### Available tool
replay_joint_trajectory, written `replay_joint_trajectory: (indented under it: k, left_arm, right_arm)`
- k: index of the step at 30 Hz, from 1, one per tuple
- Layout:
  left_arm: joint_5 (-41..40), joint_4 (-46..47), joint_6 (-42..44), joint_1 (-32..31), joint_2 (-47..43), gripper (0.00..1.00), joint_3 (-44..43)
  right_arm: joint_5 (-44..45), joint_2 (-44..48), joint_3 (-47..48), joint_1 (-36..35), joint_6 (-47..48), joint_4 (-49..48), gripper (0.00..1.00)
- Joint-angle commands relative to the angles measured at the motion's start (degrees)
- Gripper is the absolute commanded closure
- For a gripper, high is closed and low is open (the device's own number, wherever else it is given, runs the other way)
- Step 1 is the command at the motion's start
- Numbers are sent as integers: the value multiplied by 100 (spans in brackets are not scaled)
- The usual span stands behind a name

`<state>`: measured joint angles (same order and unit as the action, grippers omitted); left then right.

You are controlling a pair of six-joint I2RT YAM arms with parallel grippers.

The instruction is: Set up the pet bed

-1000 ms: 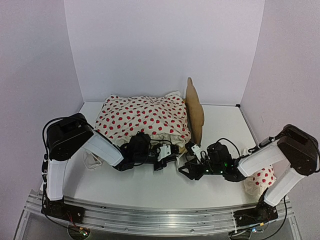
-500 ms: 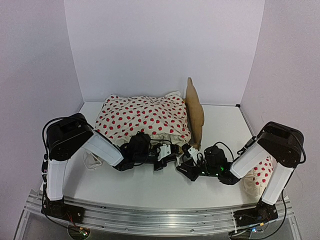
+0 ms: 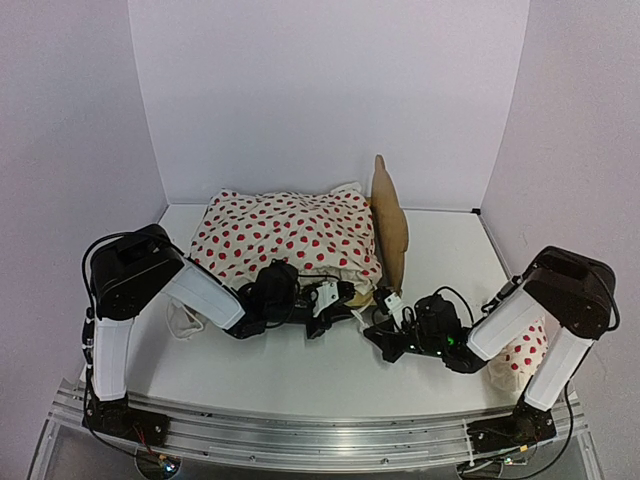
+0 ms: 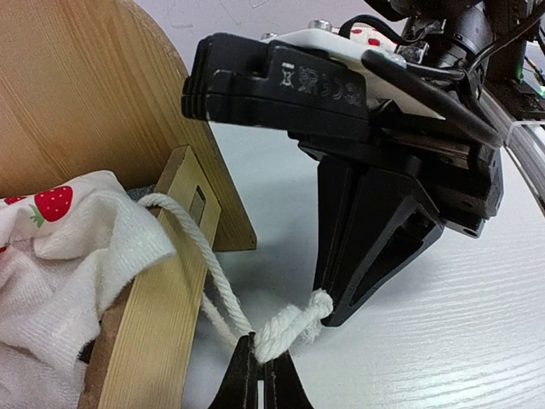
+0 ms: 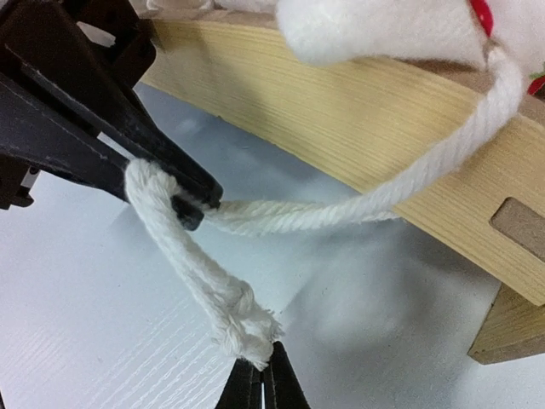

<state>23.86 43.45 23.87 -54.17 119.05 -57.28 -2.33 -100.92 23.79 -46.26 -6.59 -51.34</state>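
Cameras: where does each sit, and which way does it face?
Top: above and behind, looking down at table and bed; both arms show.
Left wrist: on the left arm, facing the right claw; own claw at bottom.
Right wrist: on the right arm, facing the left claw; own claw at bottom.
Both wrist views share the cord both claws pinch.

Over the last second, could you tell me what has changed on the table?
The right arm swung its elbow inward, toward the centre, while the right hand hardly moved. The left hand edged slightly away from the bases, towards the duvet. Both are now shut on the cord by the bed. Bed, duvet and pillow stayed put.
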Motion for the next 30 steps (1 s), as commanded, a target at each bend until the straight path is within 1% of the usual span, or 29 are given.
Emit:
replay_joint_trajectory:
  k: [1, 3, 6, 7, 13, 16, 19, 21, 26, 27, 29, 30]
  left_arm:
    - [68, 43, -158, 144, -388, 100, -146]
    - [24, 16, -60, 144, -374, 100, -120]
    - [-137, 23, -23, 144, -346, 100, -94]
    - [-149, 50, -18, 144, -348, 100, -83]
    - [127, 59, 131, 153, -388, 100, -49]
    - [199, -76, 286, 153, -351, 100, -55]
    - [157, -97, 333, 155, -331, 100, -56]
    - [169, -56, 410, 153, -313, 100, -38]
    - [430, 78, 675, 152, -234, 100, 37]
    - [513, 73, 727, 153, -227, 98, 46]
    - [642, 63, 788, 152, -231, 89, 74]
    - [703, 49, 809, 151, -232, 79, 83]
  right_arm:
    - [4, 410, -97, 15, -140, 164, 100]
    - [-101, 598, -25, 12, -127, 524, 100]
    - [-173, 942, 403, 5, -55, 1872, 100]
    - [-147, 1033, 467, 3, -22, 2158, 100]
    - [481, 1816, 263, 4, 401, 2752, 100]
    - [290, 2038, 424, 5, 506, 3206, 100]
    - [-33, 2091, 837, 0, 542, 4163, 100]
    - [-213, 2133, 999, -36, 569, 4553, 100]
    - [-421, 2234, 1041, -252, 598, 4707, 100]
    - [-425, 2241, 1047, -259, 564, 4725, 100]
    - [-441, 2227, 1056, -267, 480, 4723, 100]
    - [-460, 2194, 1076, -274, 444, 4711, 100]
